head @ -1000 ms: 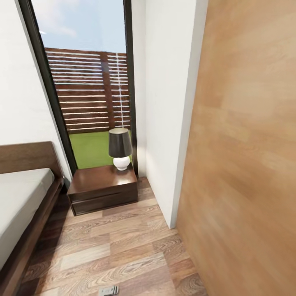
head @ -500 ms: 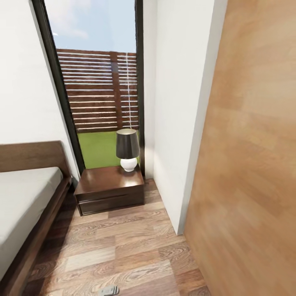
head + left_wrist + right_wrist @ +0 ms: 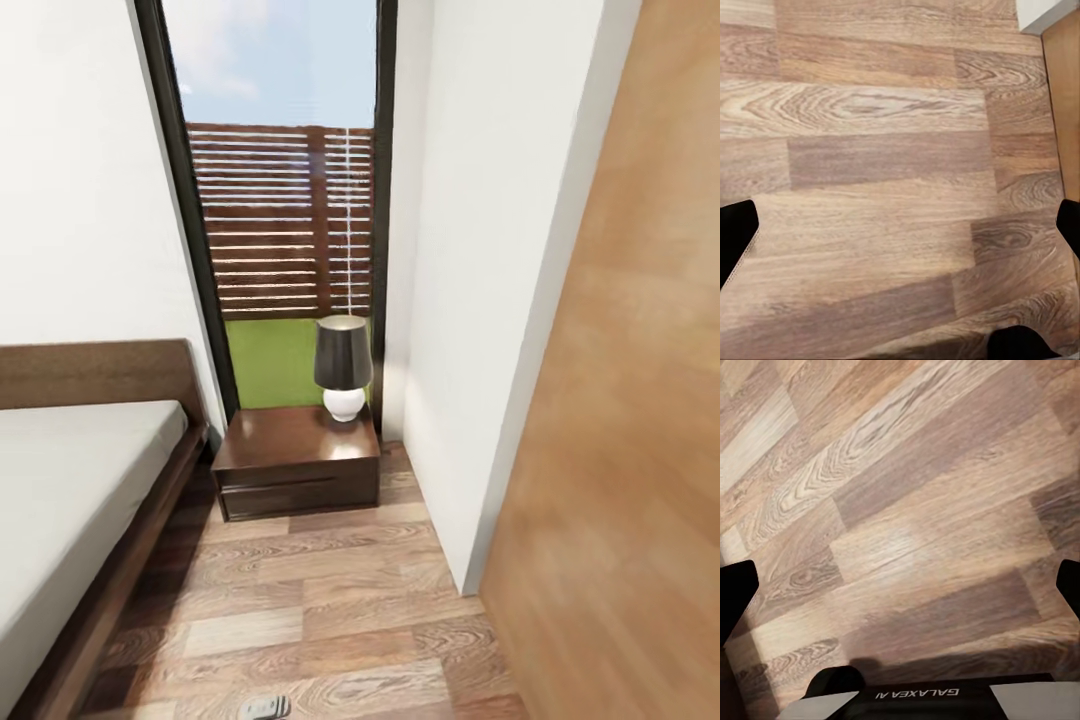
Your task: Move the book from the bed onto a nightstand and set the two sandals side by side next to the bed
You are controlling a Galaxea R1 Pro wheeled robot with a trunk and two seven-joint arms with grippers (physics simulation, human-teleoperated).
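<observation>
Head view: the low dark brown wooden nightstand stands just beside the pale grey-white bed with its dark frame; a black-shaded lamp with a white base sits on it.
Left gripper: fingers spread wide, empty, brown wood-plank floor between them.
Right gripper: likewise released, floor between the fingertips.
Book, sandals: none seen here.
Progress: nothing placed yet, I'd judge; both steps remain.

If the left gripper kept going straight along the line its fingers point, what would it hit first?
Most likely the bare wood-plank floor. In the left wrist view the left gripper points down at the planks with its fingers spread wide and nothing between them and the boards, though the depth is unclear.
</observation>
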